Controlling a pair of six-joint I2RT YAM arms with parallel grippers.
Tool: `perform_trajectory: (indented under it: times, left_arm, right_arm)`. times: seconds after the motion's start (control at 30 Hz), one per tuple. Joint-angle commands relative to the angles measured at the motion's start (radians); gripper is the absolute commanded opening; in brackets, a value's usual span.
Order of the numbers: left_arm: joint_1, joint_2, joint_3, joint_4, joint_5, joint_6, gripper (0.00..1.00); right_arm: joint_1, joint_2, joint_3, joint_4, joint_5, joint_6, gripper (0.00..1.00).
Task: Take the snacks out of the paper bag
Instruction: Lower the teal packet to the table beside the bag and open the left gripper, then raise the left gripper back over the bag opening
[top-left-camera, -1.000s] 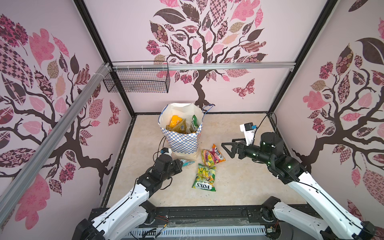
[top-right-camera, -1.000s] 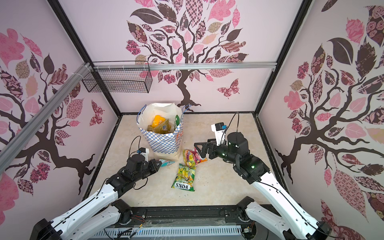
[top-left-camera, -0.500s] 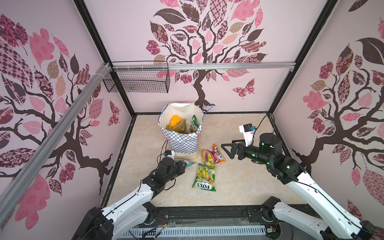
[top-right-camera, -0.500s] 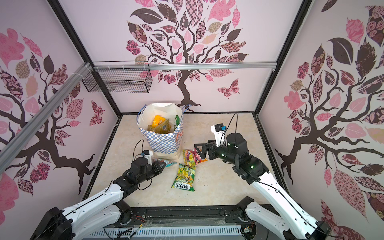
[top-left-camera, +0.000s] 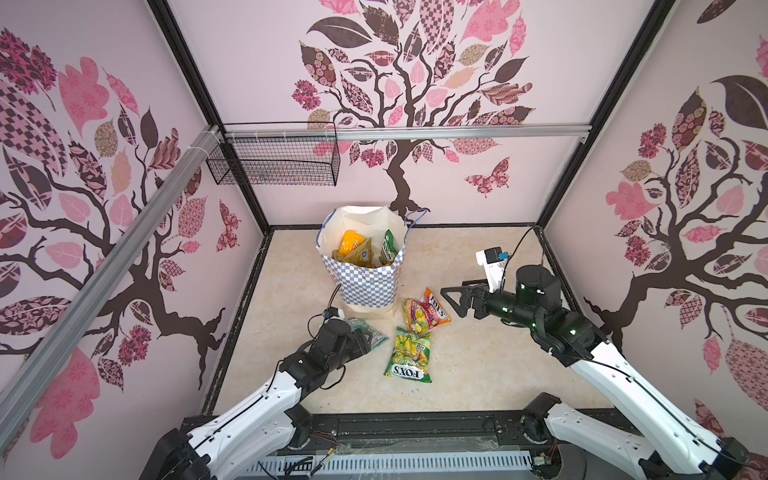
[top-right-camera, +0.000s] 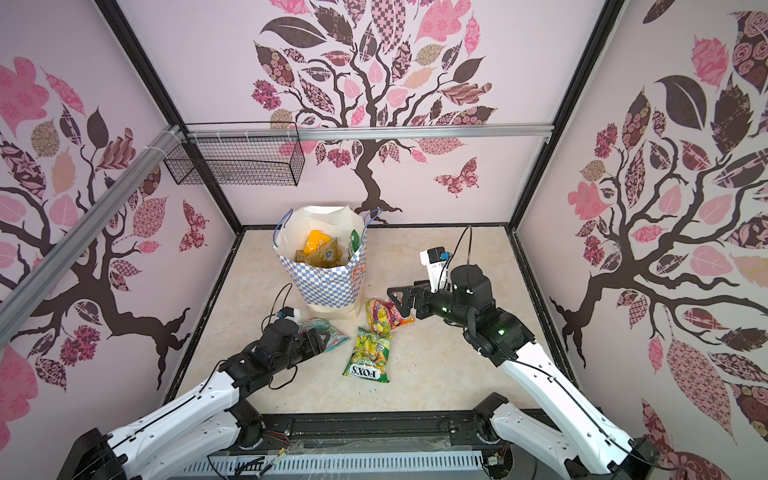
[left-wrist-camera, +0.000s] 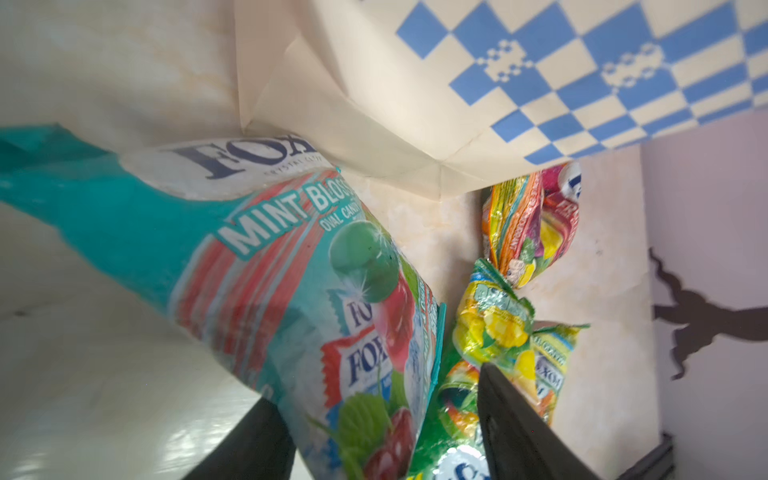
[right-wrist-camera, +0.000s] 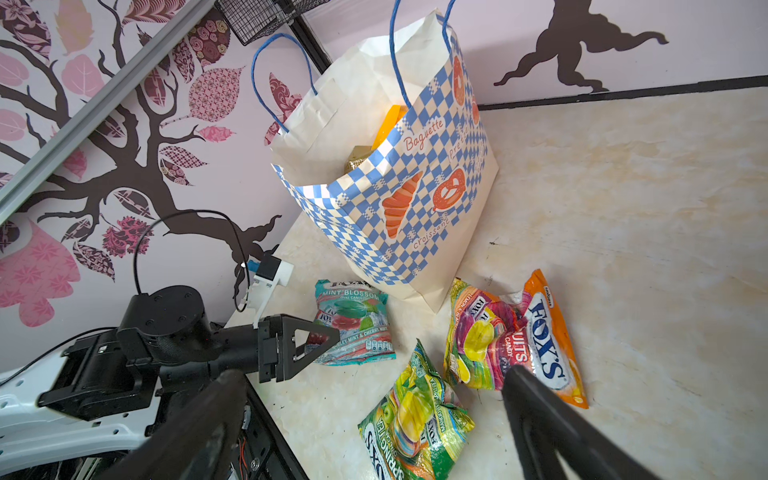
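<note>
**Bag** (top-left-camera: 365, 286) — stiff creased paper, blue/white check over a plain cream base band, white inside, thin blue cord handles. It stands upright toward the rear of the marbled beige floor (top-left-camera: 478, 374), mouth open.

**In bag:** yellow-orange pkt (top-left-camera: 350, 241), gold-brown pkt (top-left-camera: 360, 257) and green-white pkt (top-left-camera: 388, 247), all crinkly film, on end.

**Out on floor, just in front of base:**
- teal pkt (right-wrist-camera: 353, 328): flat, glossy.
- orange pkt (top-left-camera: 426, 311): puffy, twisted.
- green pkt (top-left-camera: 409, 355): pillow-shaped, wrinkled, just beside the orange pkt.

**L gripper** (top-right-camera: 323, 338): black triangular jaws parted, either side of the teal pkt's near end; contact can't be told.

**R gripper** (top-left-camera: 453, 301): jaws spread wide, empty, hovering by the orange pkt.

**Vs. 1 s earlier:** L jaws were closed on the teal pkt — now apart, pkt lying flat. Bag, other pkts and R arm approx. unchanged.
</note>
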Motion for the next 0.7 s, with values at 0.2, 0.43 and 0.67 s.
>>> perform_trajectory:
  times: [0.2,0.43,0.67]
  left_arm:
    - [0.0,-0.006,0.192,-0.187,-0.164,0.086,0.9]
    - [-0.001,0.033,0.365,-0.347,-0.275,0.165,0.9]
    - [0.0,0.065,0.532,-0.378,-0.288,0.352,0.89]
  right_arm:
    - [0.001,0.001,0.037,-0.01,-0.006,-0.012,1.0]
    - [0.0,-0.002,0.043,-0.02,0.002,-0.02,0.99]
    - [0.001,0.0,0.041,-0.019,0.0,-0.021,1.0]
